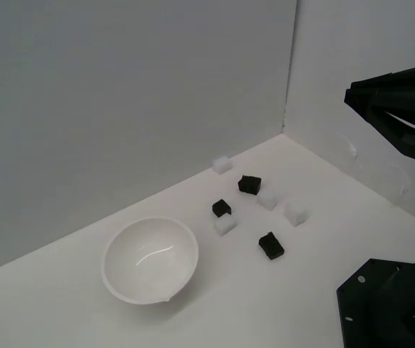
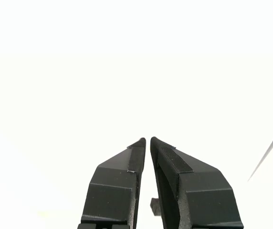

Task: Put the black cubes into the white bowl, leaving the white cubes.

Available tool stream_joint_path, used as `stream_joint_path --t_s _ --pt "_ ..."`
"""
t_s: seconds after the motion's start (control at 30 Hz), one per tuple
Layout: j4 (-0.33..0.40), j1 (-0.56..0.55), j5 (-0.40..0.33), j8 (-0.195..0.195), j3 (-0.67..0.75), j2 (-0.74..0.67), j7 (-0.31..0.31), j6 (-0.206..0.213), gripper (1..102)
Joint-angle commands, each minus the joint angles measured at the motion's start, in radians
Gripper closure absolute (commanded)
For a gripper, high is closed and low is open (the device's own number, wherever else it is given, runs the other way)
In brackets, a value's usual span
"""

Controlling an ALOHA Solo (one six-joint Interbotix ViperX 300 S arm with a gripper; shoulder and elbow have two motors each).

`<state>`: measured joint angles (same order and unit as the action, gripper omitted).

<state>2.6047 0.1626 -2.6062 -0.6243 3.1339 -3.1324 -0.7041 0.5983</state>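
The bowl (image 1: 150, 259) is round and deep, with a glossy white glaze and a smooth thin rim. It stands on the matte white surface (image 1: 62, 304), toward the exterior view's left, and it holds nothing.

Three black cubes lie to the exterior view's right of the bowl. They are small and matte, and their edges look a little rough. One black cube (image 1: 249, 184) lies farthest back, near the wall. A second black cube (image 1: 221, 209) is the closest to the bowl. The third black cube (image 1: 270, 246) lies nearest to the camera, apart from the others.

Four white cubes are mixed among them, and they are faint against the surface. One white cube (image 1: 222, 164) sits at the foot of the wall (image 1: 120, 109). Another white cube (image 1: 267, 197) is just beside the far black cube. A third white cube (image 1: 224, 225) touches, or nearly touches, the second black cube. The fourth white cube (image 1: 295, 212) lies more to the exterior view's right.

The claw (image 2: 148, 141) is black, with hard angular fingers (image 2: 122, 167) that taper to points. In the wrist view its tips are nearly together with only a thin gap, so it is clenched on nothing. No cube shows between them.
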Motion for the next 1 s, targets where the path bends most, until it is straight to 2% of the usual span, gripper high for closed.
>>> stream_joint_path --t_s 0.0,0.13,0.33,0.5,0.97 --pt "-0.057 0.021 0.061 0.017 -0.091 0.091 -0.032 0.000 100" --pt "-0.094 0.040 0.100 0.078 -0.218 0.218 -0.092 0.000 100" --pt "-0.152 0.040 0.156 0.086 -0.380 0.379 -0.192 0.000 98" --pt "-0.167 0.041 0.170 0.086 -0.499 0.495 -0.235 -0.003 91" --pt "-0.164 0.029 0.167 0.086 -0.699 0.693 -0.272 -0.015 91"
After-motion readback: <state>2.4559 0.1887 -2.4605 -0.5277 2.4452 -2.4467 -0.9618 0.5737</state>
